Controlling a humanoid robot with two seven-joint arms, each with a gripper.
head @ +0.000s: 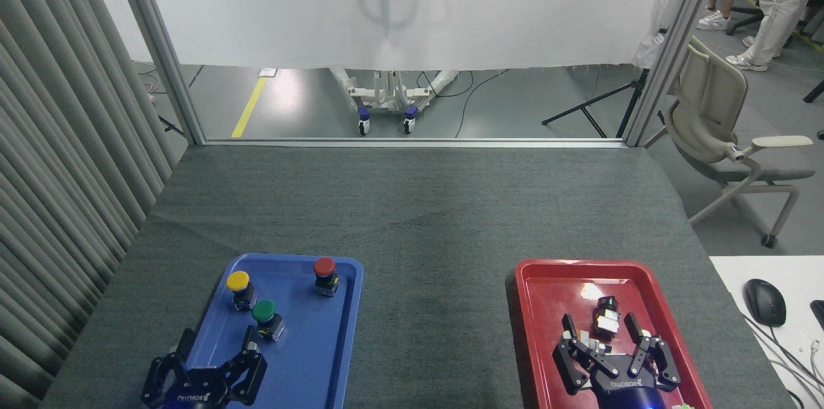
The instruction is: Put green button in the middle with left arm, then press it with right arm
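Observation:
The green button (265,316) stands upright in the blue tray (335,357), between the yellow-capped button (239,288) and the red-capped button (325,274). My left gripper (215,348) hovers over the tray's near left corner, just below the green button, fingers spread open and empty. My right gripper (602,333) is over the red tray (547,306), open, with its fingers well above a small black-and-white part (606,317) without gripping it. The middle of the dark grey cloth (438,254) lies between the two trays.
A curtain hangs along the left side and a metal frame borders the table's far edge. A chair (721,132) stands at the right. A white desk with a mouse (764,301) sits at the lower right. People's legs show at the top right.

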